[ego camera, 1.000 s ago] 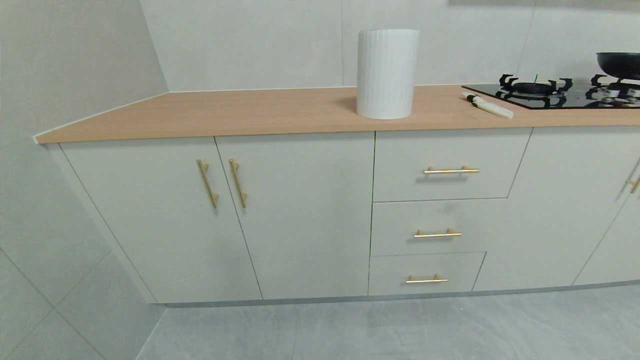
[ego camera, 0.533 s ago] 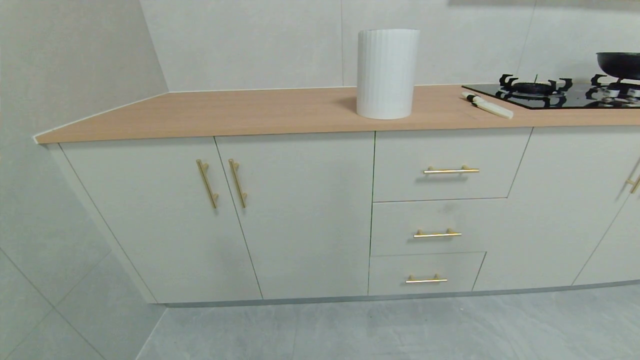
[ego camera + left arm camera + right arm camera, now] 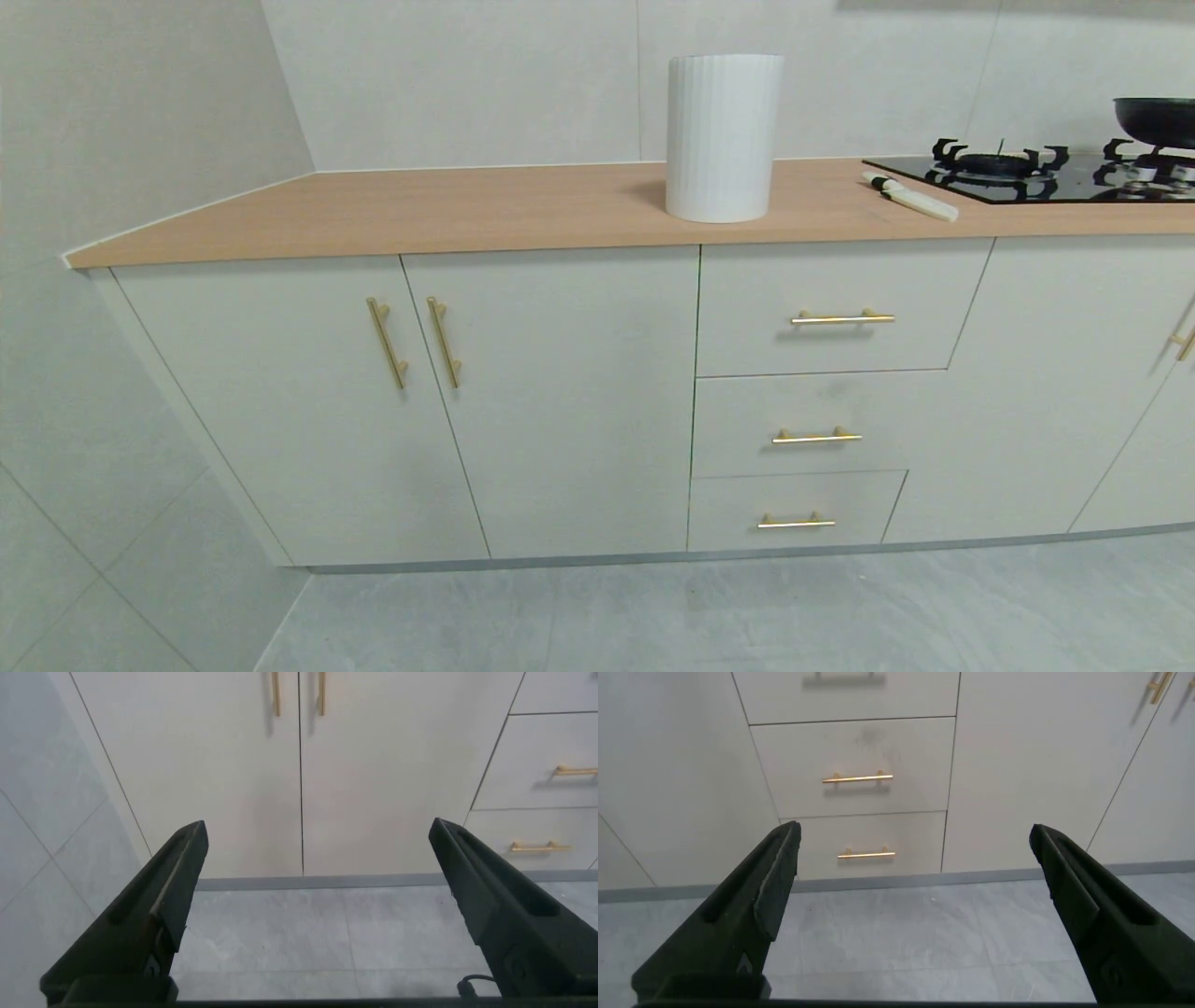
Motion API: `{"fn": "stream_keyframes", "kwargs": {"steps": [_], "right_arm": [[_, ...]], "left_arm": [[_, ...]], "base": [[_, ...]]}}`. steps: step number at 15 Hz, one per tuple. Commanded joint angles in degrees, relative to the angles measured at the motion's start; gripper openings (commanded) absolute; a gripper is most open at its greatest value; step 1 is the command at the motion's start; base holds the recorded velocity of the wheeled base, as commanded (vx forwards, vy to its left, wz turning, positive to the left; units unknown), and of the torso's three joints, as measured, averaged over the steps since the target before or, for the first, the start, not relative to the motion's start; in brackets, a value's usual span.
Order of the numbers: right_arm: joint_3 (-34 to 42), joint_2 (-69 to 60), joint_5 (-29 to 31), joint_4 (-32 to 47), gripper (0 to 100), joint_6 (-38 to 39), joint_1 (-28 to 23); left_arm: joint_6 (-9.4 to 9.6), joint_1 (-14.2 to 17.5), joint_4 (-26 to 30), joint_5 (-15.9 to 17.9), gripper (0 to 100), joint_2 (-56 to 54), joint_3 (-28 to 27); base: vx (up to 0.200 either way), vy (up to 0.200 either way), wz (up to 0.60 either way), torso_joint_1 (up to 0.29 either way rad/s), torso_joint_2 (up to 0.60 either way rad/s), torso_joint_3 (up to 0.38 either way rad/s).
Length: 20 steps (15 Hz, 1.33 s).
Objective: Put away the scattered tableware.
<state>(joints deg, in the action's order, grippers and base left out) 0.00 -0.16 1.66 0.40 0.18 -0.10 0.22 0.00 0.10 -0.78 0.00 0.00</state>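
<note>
A knife point(image 3: 908, 197) with a pale blade and handle lies on the wooden countertop point(image 3: 448, 210), just left of the black hob point(image 3: 1046, 175). A tall white ribbed holder point(image 3: 721, 137) stands upright on the counter to the knife's left. My left gripper point(image 3: 318, 849) hangs low and open before the double cabinet doors point(image 3: 299, 765), nothing between its fingers. My right gripper point(image 3: 915, 849) is also low and open, facing the lower drawers point(image 3: 859, 779), holding nothing.
A dark pan point(image 3: 1156, 119) sits on the hob at the far right. Below the counter are two doors with gold handles point(image 3: 415, 342) and three shut drawers point(image 3: 831, 319). A wall point(image 3: 140, 112) closes the left side. Grey floor tiles point(image 3: 653, 616) lie in front.
</note>
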Motion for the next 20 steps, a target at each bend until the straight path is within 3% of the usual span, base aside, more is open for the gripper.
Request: {"fn": "stream_keyframes", "kwargs": {"steps": [1, 7, 9, 20], "right_arm": [[0.0, 0.2, 0.0, 0.1, 100, 0.0, 0.0], [0.0, 0.2, 0.0, 0.1, 100, 0.0, 0.0], [0.0, 0.2, 0.0, 0.1, 100, 0.0, 0.0], [0.0, 0.2, -0.1, 0.1, 100, 0.0, 0.0]], "left_arm": [[-0.04, 0.0, 0.0, 0.0, 100, 0.1, 0.0], [0.66, 0.0, 0.0, 0.0, 100, 0.0, 0.0], [-0.04, 0.0, 0.0, 0.0, 100, 0.1, 0.0], [-0.04, 0.0, 0.0, 0.0, 100, 0.1, 0.0]], "base": [[0.0, 0.0, 0.0, 0.0, 0.0, 0.0], [0.0, 0.0, 0.0, 0.0, 0.0, 0.0], [0.2, 0.0, 0.0, 0.002, 0.0, 0.002], [0.2, 0.0, 0.0, 0.004, 0.0, 0.0]]}}
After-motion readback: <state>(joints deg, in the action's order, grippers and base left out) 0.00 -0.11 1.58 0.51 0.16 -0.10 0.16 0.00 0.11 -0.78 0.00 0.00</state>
